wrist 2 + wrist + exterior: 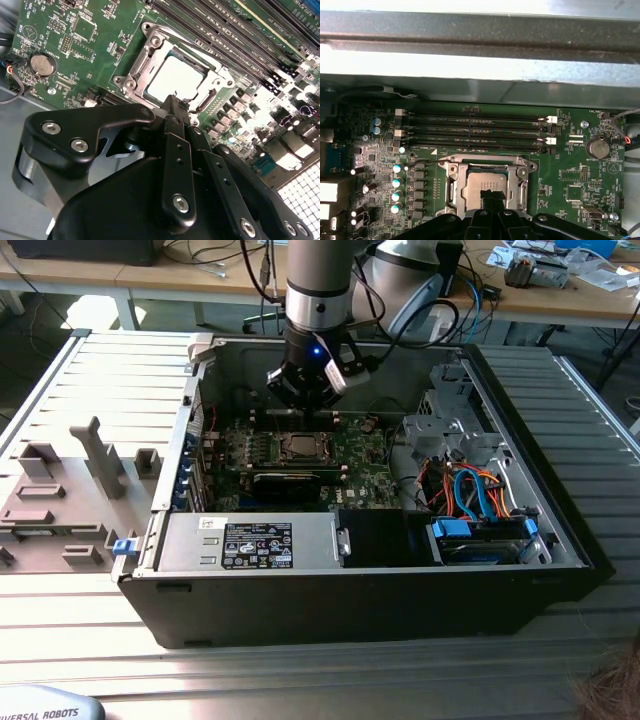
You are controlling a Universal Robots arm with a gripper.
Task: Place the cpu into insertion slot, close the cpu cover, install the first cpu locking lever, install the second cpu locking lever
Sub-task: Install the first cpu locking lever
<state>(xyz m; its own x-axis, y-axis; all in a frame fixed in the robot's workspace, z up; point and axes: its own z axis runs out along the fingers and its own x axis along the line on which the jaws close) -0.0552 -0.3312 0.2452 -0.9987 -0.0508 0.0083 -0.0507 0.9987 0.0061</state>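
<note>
The cpu (175, 80) lies flat in its socket on the green motherboard, silver-grey top up, seen also in the first wrist view (482, 181) and the exterior view (298, 447). The cpu cover (150, 52), a silvery frame, lies down around it (451, 184). A thin wire lever (427, 162) runs along one socket edge in the first wrist view. My gripper (172, 102) hangs just above the socket's edge with its black fingers (490, 197) pressed together and nothing between them. In the exterior view the gripper (305, 405) hovers inside the open case, over the socket's far side.
Memory slots (475, 130) run beside the socket and a coin battery (597, 147) sits nearby. The case's far wall (250, 370) rises close behind the gripper. A labelled power supply (250, 543), a drive cage with cables (475, 490) and grey fixtures (60, 490) surround the board.
</note>
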